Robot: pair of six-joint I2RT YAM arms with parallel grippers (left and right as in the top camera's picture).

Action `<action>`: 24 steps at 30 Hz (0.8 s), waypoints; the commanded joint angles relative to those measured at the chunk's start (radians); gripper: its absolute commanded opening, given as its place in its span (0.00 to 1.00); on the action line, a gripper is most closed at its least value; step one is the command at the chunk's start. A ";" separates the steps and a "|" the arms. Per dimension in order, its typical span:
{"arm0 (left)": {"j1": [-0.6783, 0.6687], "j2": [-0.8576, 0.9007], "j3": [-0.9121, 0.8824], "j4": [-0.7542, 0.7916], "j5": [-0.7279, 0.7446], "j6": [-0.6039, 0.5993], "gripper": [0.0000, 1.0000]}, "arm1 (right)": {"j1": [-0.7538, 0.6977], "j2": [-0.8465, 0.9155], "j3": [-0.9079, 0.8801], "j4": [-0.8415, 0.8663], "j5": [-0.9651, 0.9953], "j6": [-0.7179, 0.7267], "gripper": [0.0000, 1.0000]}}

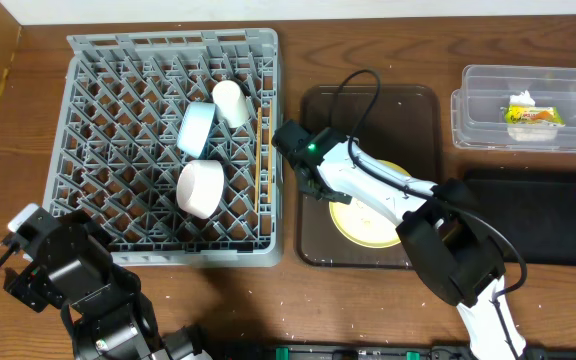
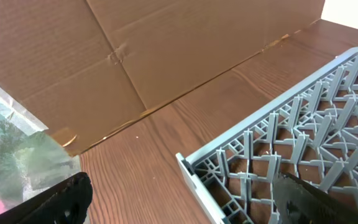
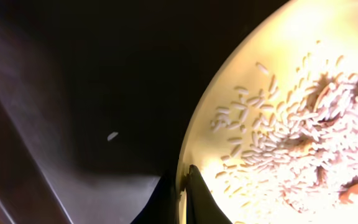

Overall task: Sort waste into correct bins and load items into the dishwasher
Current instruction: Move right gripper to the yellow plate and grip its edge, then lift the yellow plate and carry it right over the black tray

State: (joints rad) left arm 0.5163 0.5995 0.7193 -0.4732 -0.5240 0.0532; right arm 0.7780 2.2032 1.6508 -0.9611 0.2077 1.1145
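The yellow plate [image 1: 370, 222] lies on the dark brown tray [image 1: 413, 105], with loose rice grains [image 3: 284, 143] on it. My right gripper [image 1: 320, 190] is shut on the plate's left rim [image 3: 182, 190]. The grey dish rack [image 1: 118, 110] holds the white cup [image 1: 230, 100], the light blue bowl [image 1: 196, 128], the white bowl [image 1: 200, 188] and the chopsticks [image 1: 264, 150] along its right side. The clear tub [image 1: 488, 80] holds the crumpled wrapper [image 1: 531, 113]. The black tray [image 1: 543, 215] sits below it. My left gripper [image 2: 185, 211] is open and empty by the rack's corner [image 2: 191, 168].
A cardboard wall [image 2: 135, 50] stands beyond the rack's left side in the left wrist view. My left arm [image 1: 63, 270] rests at the front left of the table. A few rice grains lie on the brown tray [image 3: 112, 135].
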 commanded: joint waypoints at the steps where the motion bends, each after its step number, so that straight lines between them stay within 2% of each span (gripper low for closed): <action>1: 0.003 -0.002 0.023 -0.002 -0.012 0.006 0.94 | 0.008 0.039 0.029 -0.006 -0.025 -0.127 0.01; 10: 0.003 -0.002 0.023 -0.002 -0.012 0.006 0.94 | 0.011 0.039 0.038 -0.097 0.064 -0.239 0.01; 24: 0.003 -0.002 0.023 -0.002 -0.012 0.006 0.94 | 0.079 0.039 0.048 -0.192 0.189 -0.309 0.01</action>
State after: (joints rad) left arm 0.5163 0.5995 0.7193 -0.4732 -0.5236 0.0532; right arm 0.8387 2.2189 1.6768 -1.1400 0.3321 0.8307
